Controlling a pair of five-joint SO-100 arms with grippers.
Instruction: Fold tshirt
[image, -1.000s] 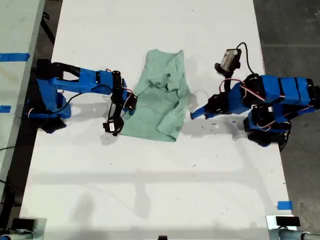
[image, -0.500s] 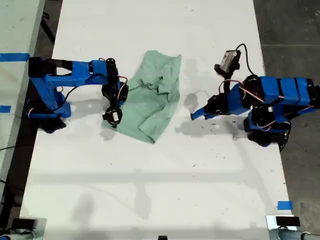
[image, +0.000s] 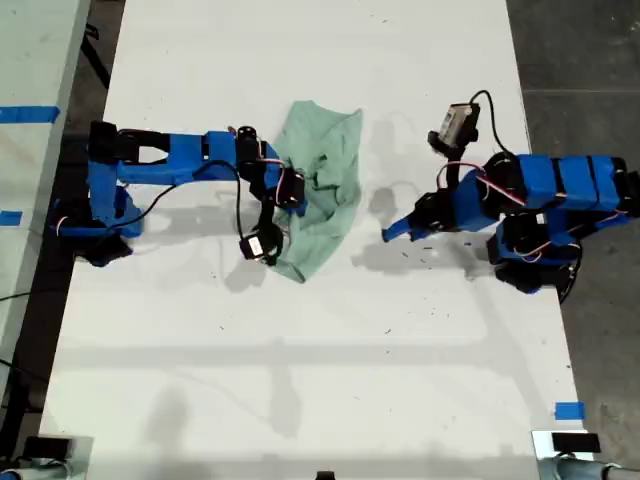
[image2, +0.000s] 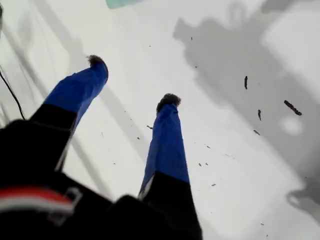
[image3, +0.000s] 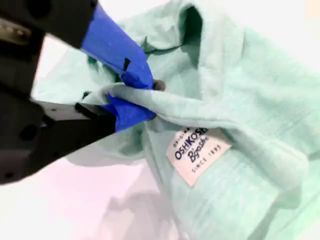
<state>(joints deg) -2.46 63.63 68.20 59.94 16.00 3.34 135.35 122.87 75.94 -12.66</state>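
Between my second end effector's (image3: 142, 97) clamped jaws, tshirt (image3: 235, 100) fold; my first end effector (image2: 132, 80) apart, clear.

My second gripper (image3: 150, 100), on the arm reaching in from the exterior view's left (image: 280, 195), is clamped on a fold of the tshirt (image3: 235, 115). My first gripper (image2: 132, 82), at the exterior view's right (image: 386, 232), hangs with jaws apart, holding nothing.

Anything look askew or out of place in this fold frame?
Yes. The tshirt is bunched and crooked on the table, not flat, with its inside label showing. My second hand pinches a fold of it. My first hand is open over bare table.
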